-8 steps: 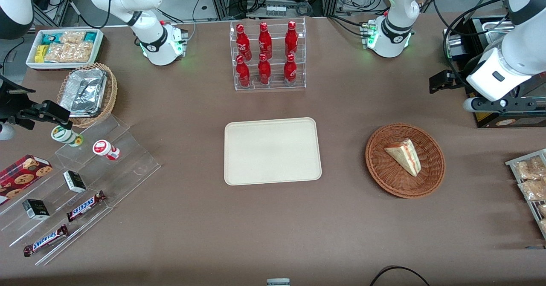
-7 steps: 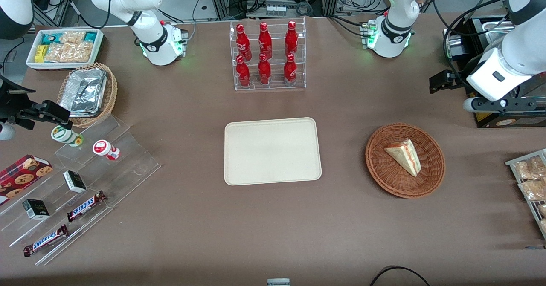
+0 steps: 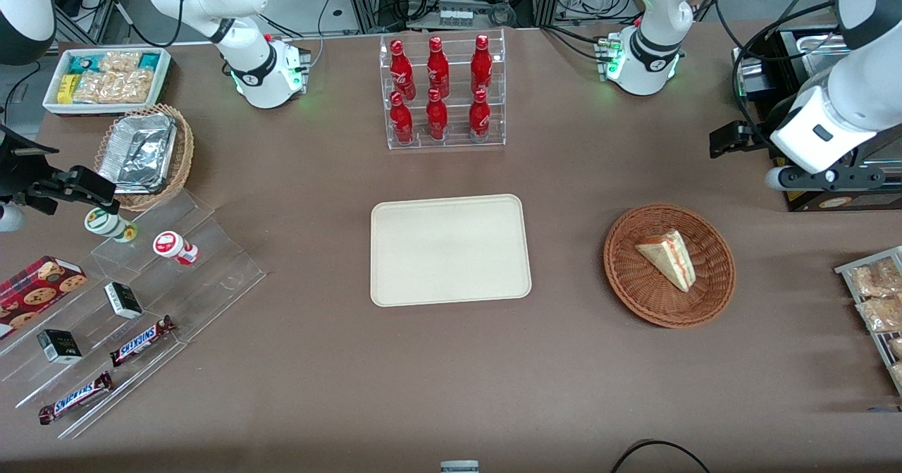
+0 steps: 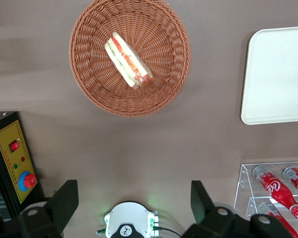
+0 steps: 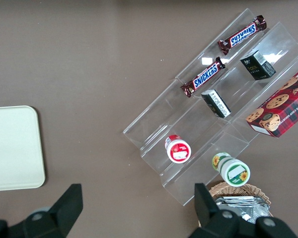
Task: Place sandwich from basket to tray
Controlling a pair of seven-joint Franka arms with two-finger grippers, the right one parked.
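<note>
While the sandwich [image 3: 668,258] is lying in the basket [image 3: 718,292], on its side with the red and green filling being shown toward the working arm's end of the table, nothing is being held by the gripper [image 4: 130,208]. The gripper is being kept high above the table, farther from the front camera than the basket and well apart from it, near the working arm's end. Its two black fingers [image 4: 63,203] are being held wide apart, with bare table and the arm's white base [image 4: 129,226] seen between them in the left wrist view. The basket is resting on the brown table [image 3: 564,381], toward the working arm's end from the tray [image 3: 449,249], and the two are being kept apart by a strip of bare table. The tray is lying flat near the middle of the table, with nothing on it. A clear rack of red bottles [image 3: 440,92] is standing farther from the front camera than the tray. A black box with a yellow panel [image 4: 12,163] is sitting close to the gripper, toward the working arm's end of the table.
</note>
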